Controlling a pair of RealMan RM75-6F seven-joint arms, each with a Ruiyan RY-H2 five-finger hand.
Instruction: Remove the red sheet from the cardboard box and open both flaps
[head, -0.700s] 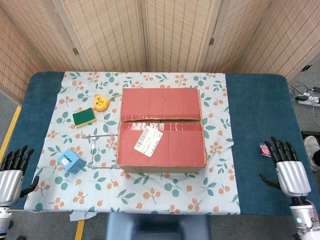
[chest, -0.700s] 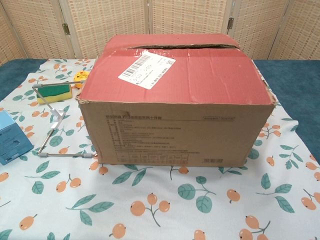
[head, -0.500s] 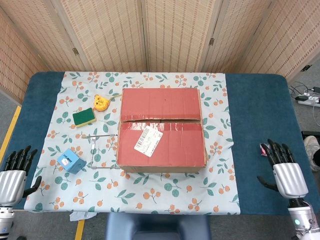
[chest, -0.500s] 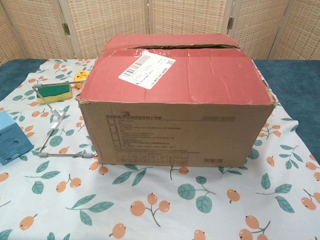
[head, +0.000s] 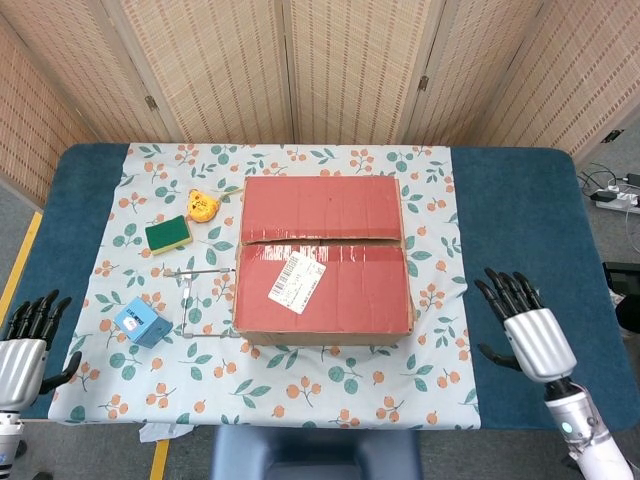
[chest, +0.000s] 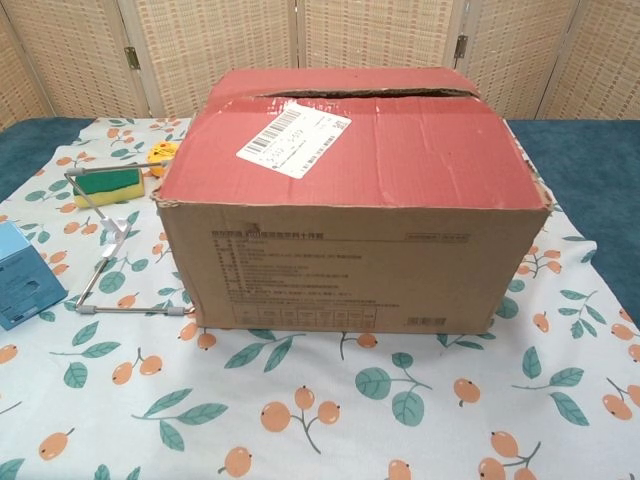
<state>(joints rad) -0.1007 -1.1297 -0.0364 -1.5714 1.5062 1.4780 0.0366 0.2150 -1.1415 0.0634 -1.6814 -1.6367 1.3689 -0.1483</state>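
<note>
Brown cardboard box at table centre, both flaps shut, long axis running 9 to 3 o'clock; red sheet across its top, though whether loose or stuck down cannot be told. Right hand, empty with fingers apart, nearer: box at about 10 o'clock from it, nothing between. Left hand, empty and spread too, well apart at the table's corner, box toward 2 o'clock. On that side: blue small box, thin metal wire frame, green-and-yellow sponge, yellow round toy.
</note>
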